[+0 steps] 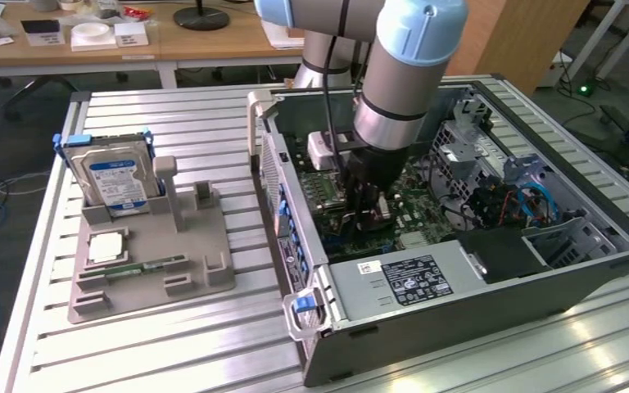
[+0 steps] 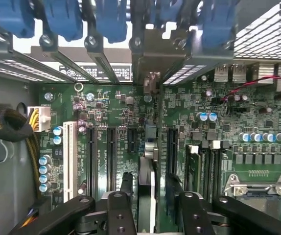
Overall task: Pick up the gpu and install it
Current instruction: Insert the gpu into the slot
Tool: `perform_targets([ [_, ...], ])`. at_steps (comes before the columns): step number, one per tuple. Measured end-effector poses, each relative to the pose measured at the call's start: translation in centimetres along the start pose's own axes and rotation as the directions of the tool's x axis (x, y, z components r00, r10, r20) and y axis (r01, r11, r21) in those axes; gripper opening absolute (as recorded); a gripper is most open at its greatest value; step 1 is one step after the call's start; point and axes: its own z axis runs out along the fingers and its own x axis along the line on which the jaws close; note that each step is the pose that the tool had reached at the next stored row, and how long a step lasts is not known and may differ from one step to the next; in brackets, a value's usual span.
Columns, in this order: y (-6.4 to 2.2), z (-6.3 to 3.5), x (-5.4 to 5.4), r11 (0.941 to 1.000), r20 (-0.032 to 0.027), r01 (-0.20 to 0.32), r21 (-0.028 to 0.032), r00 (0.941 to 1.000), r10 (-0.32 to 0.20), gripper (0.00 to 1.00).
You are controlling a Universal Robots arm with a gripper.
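The gpu point(image 2: 148, 171) stands edge-on on the green motherboard point(image 2: 106, 105), seated along an expansion slot. Its silver end bracket point(image 2: 150, 58) meets the slot openings at the case's rear wall. My gripper point(image 2: 152, 210) straddles the card, with black fingers point(image 2: 121, 210) on either side and a visible gap between each finger and the card, so it is open and holds nothing. In the exterior view the arm reaches down into the open computer case point(image 1: 576, 246), and the gripper point(image 1: 364, 214) hangs low over the motherboard.
A grey fixture point(image 1: 151, 262) beside the case carries a silver hard drive point(image 1: 118, 176) with a blue label and a narrow memory stick point(image 1: 140, 268). The power supply point(image 1: 413, 282) fills the case's near end. Blue slot latches point(image 2: 62, 19), a cable bundle point(image 2: 8, 125) and the CPU socket point(image 2: 258, 188) surround the card.
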Motion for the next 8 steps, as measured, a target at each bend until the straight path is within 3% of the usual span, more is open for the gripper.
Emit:
perform_targets([
  [8, 0.03, -1.98, -0.1, 1.0, 0.0012, 0.001, 0.0004, 1.0, -0.001, 0.41],
])
